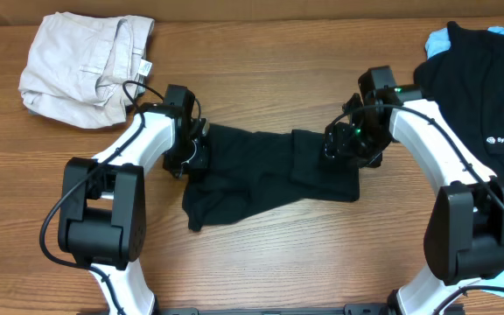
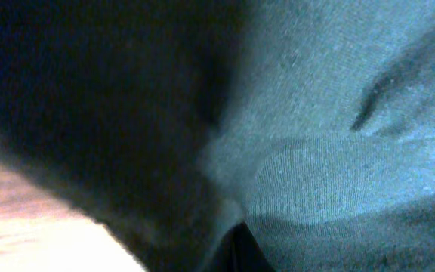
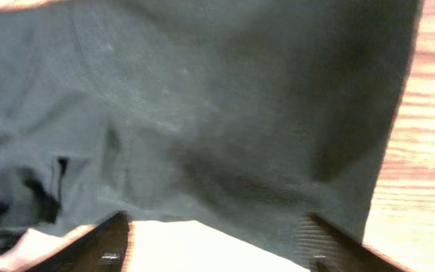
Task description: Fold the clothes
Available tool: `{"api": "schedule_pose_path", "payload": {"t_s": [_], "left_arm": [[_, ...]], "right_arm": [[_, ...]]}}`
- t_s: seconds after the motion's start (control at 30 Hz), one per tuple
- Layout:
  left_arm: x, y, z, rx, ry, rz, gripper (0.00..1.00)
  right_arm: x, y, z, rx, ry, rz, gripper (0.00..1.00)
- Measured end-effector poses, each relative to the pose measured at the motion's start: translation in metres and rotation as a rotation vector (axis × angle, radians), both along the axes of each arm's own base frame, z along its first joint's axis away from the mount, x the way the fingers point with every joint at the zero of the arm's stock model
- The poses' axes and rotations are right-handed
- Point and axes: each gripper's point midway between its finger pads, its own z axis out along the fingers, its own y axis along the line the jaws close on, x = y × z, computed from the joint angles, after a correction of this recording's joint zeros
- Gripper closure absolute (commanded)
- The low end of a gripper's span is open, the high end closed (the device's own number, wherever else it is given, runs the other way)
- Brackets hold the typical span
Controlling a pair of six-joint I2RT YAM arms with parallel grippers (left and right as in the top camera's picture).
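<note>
From overhead, the black T-shirt (image 1: 261,171) lies crumpled across the middle of the desk (image 1: 261,70). The left end effector (image 1: 192,150) sits on its left edge and the right end effector (image 1: 344,144) on its right part. The main risk is an uneven pull: only one side looks gripped, so the cloth could slide or bunch further instead of spreading flat. Both arms reach inward from the desk's near edge, elbows bent, wrists tipped down onto the cloth. The beige trousers (image 1: 81,66) lie at the far left corner, and the logo shirt (image 1: 479,79) over a light-blue garment (image 1: 440,39) at the far right corner.

In the left wrist view fabric fills almost everything, pressed close and puckering toward the bottom centre. The left end effector is clenched, seemingly on that T-shirt fold. It may have pinched several layers, which would drag a lump along.

In the right wrist view both fingers (image 3: 108,242) stand wide apart at the shirt's hem, nothing grasped. Closing here could miss the edge, or catch only one thin layer.
</note>
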Motion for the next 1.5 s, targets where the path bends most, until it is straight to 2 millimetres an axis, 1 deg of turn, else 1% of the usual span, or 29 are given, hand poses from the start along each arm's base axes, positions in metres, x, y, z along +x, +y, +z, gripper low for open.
{"api": "schedule_pose_path", "payload": {"t_s": [0.03,0.07,0.1,0.2,0.27,0.33,0.43,0.5,0.6,0.7,0.77,0.83,0.93,1.03,1.17,1.3,1.37,1.4,1.43,1.5], "left_arm": [[-0.004,0.003,0.001,0.011,0.023,0.003,0.96],[-0.007,0.006,0.001,0.025,0.046,0.006,0.96],[-0.011,0.011,0.002,0.039,0.077,0.012,0.96],[-0.016,0.024,0.009,0.077,0.147,0.024,0.96],[-0.008,0.031,0.021,0.095,0.147,0.026,0.96],[-0.001,0.037,0.039,0.124,0.148,0.019,0.96],[0.022,0.044,0.08,0.165,0.085,0.009,0.96],[0.031,0.046,0.104,0.182,0.051,0.002,0.96],[0.039,0.048,0.133,0.193,0.009,-0.003,0.96],[0.04,0.048,0.155,0.195,-0.012,-0.006,0.96],[0.042,0.045,0.163,0.192,-0.025,-0.01,0.96],[0.041,0.04,0.166,0.191,-0.031,-0.024,0.96],[0.039,0.026,0.167,0.191,-0.037,-0.061,0.96],[0.039,0.009,0.167,0.187,-0.053,-0.102,0.96],[0.04,-0.007,0.172,0.178,-0.081,-0.132,0.96],[0.046,-0.018,0.185,0.135,-0.124,-0.137,0.96],[0.048,-0.027,0.192,0.099,-0.146,-0.142,0.96],[0.049,-0.028,0.193,0.092,-0.149,-0.143,0.96],[0.049,-0.038,0.198,0.065,-0.163,-0.156,0.96],[0.046,-0.054,0.202,0.037,-0.178,-0.186,0.96]], "right_arm": [[-0.001,0.0,-0.002,0.002,0.003,-0.003,0.71],[-0.002,0.0,-0.005,0.004,0.005,-0.004,0.88],[-0.004,0.001,-0.008,0.01,0.004,0.003,0.96],[-0.005,0.003,-0.016,0.02,0.001,0.002,0.96],[-0.006,0.005,-0.022,0.032,-0.004,0.001,0.96],[-0.004,0.009,-0.026,0.059,-0.024,0.004,0.96],[-0.001,0.019,-0.032,0.126,-0.054,0.01,0.96],[0.0,0.027,-0.035,0.171,-0.074,0.015,0.96],[0.001,0.037,-0.037,0.215,-0.091,0.011,0.96],[0.001,0.05,-0.039,0.239,-0.097,0.005,0.96],[0.001,0.059,-0.038,0.253,-0.102,0.005,0.96],[0.003,0.073,-0.036,0.269,-0.112,0.008,0.96],[-0.002,0.091,-0.035,0.278,-0.097,-0.003,0.96],[-0.007,0.101,-0.036,0.263,-0.069,-0.032,0.96],[-0.011,0.105,-0.041,0.243,-0.035,-0.082,0.96],[-0.01,0.104,-0.043,0.233,-0.021,-0.114,0.96],[-0.01,0.104,-0.043,0.23,-0.019,-0.123,0.96],[-0.01,0.104,-0.043,0.23,-0.017,-0.127,0.96],[-0.01,0.103,-0.043,0.23,-0.016,-0.129,0.96],[-0.009,0.104,-0.043,0.23,-0.017,-0.135,0.96]]}}
